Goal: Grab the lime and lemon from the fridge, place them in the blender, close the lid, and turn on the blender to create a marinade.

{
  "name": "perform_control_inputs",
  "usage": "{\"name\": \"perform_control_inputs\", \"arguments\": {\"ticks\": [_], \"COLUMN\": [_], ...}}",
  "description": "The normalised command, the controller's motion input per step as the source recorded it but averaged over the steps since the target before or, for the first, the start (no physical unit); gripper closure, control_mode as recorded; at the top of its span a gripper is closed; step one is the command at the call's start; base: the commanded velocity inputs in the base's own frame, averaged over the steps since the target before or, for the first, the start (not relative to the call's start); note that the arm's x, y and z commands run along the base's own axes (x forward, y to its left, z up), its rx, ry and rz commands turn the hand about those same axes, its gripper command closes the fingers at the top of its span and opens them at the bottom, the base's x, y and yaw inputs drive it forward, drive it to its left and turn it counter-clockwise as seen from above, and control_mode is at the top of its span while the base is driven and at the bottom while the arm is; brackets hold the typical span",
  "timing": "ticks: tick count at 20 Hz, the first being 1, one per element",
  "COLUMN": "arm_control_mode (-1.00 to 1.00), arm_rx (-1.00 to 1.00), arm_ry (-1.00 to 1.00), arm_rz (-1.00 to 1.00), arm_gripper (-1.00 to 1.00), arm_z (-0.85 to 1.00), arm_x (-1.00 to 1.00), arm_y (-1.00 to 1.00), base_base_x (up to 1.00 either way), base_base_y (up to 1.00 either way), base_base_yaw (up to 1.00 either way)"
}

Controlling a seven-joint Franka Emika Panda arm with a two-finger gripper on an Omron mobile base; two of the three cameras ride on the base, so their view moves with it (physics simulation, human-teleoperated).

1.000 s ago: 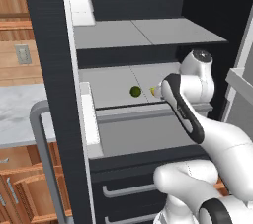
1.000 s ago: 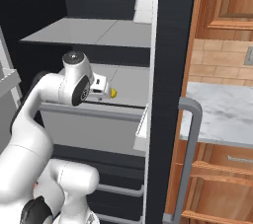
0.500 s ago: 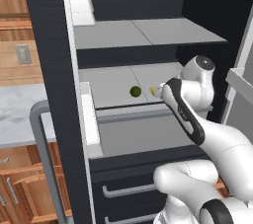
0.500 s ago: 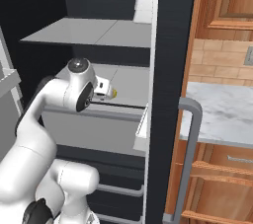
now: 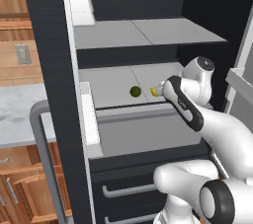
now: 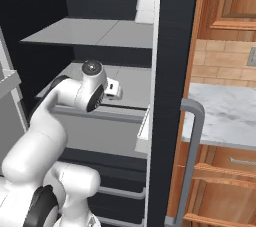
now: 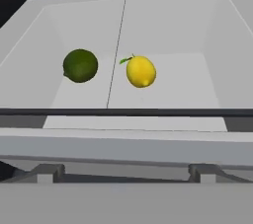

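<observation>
Two small fruits lie on the pale grey middle shelf (image 5: 113, 82) of the tall black fridge (image 5: 49, 70): the dark green round lime (image 5: 135, 91) to the left and the bright yellow roundish lemon (image 5: 155, 91) to its right, near each other but apart. In the hand view the lime (image 7: 80, 65) and the lemon (image 7: 141, 71) sit on either side of a thin seam in the shelf floor, with bare shelf all round them and the side walls well apart from both. A dark front rail (image 7: 126, 112) crosses the view just before the fruit, and a pale grey ledge lies below it. The lemon's short green stem points up and to the left, toward the lime; its long axis is hard to judge, as it looks nearly round. An upper grey shelf (image 5: 148, 33) roofs the compartment, and a white door bin (image 5: 91, 119) stands at the left edge. The gripper (image 5: 163, 91) hangs at the shelf front just beside the lemon; I cannot tell whether its fingers stand apart or together.
</observation>
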Motion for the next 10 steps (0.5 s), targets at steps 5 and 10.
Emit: {"name": "perform_control_inputs", "arguments": {"ticks": [5,10], "arm_control_mode": [-1.00,-1.00], "arm_rx": [0.00,0.00], "arm_ry": [0.00,0.00], "arm_rz": [0.00,0.00], "arm_gripper": [-1.00,-1.00], "arm_z": [-0.15,-0.23], "arm_x": [0.38,0.34], "arm_y": [-0.07,0.00], "base_base_x": [0.00,0.00], "base_base_y": [0.00,0.00], "base_base_yaw": [0.00,0.00]}}
